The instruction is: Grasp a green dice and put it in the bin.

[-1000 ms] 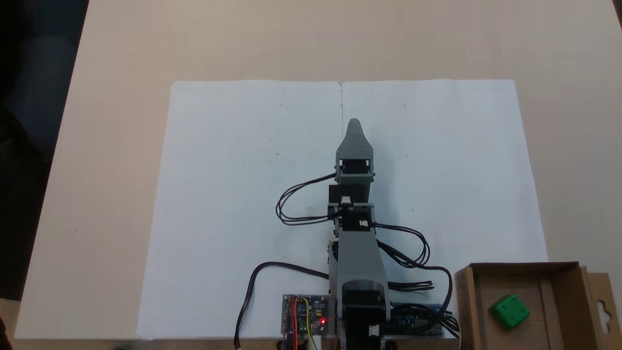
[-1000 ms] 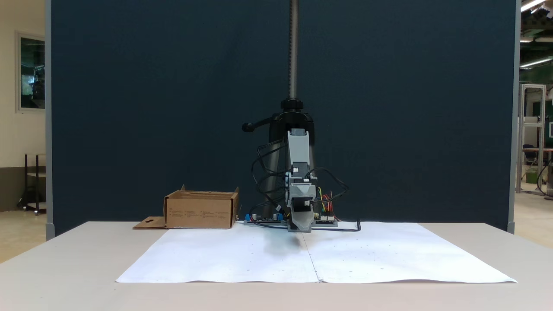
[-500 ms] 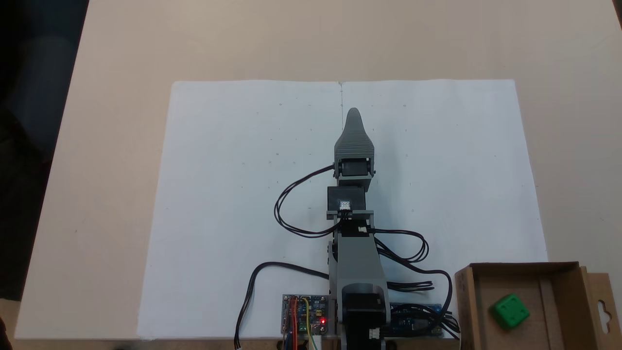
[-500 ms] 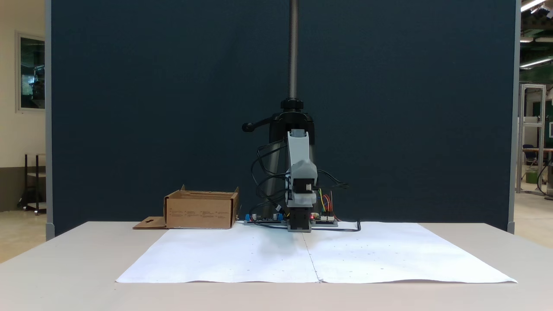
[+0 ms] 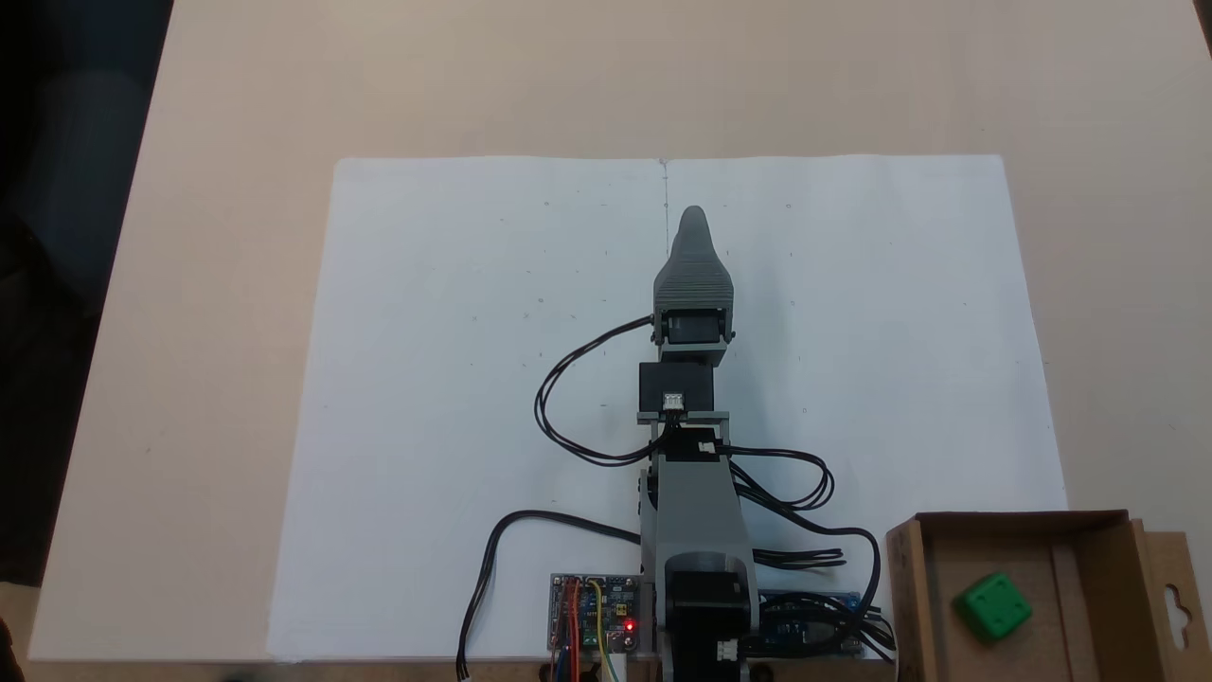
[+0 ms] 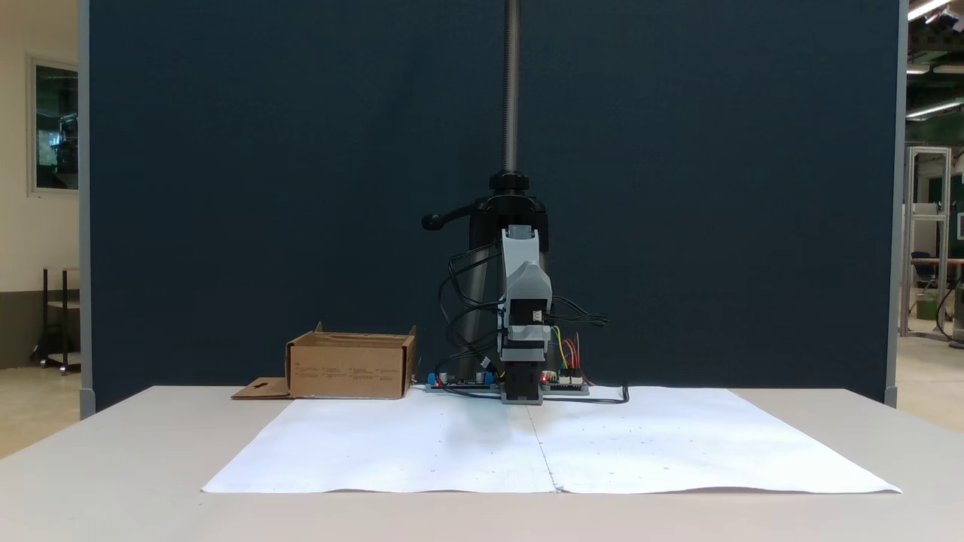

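The pincer (image 5: 692, 216) points straight out over the white paper (image 5: 454, 379) with only one grey tip showing, so I cannot tell whether it is parted or closed. One green dice (image 5: 991, 606) lies inside the one bin (image 5: 907, 587) beside the arm's base, the bin cut off by the lower edge in a fixed view on the bench (image 5: 237, 284).

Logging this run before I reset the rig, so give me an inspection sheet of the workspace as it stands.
Surface: beige table with white paper sheets under the arm.
Job's things: green dice lies inside the bin, at the lower right in a fixed view.
Clutter: nothing seen.
Pincer: pincer over the paper seam, holding nothing; jaws stacked, state unclear.
Cables: black cables loop beside the arm; controller board, red light on.
Surroundings: dark blue partition behind.
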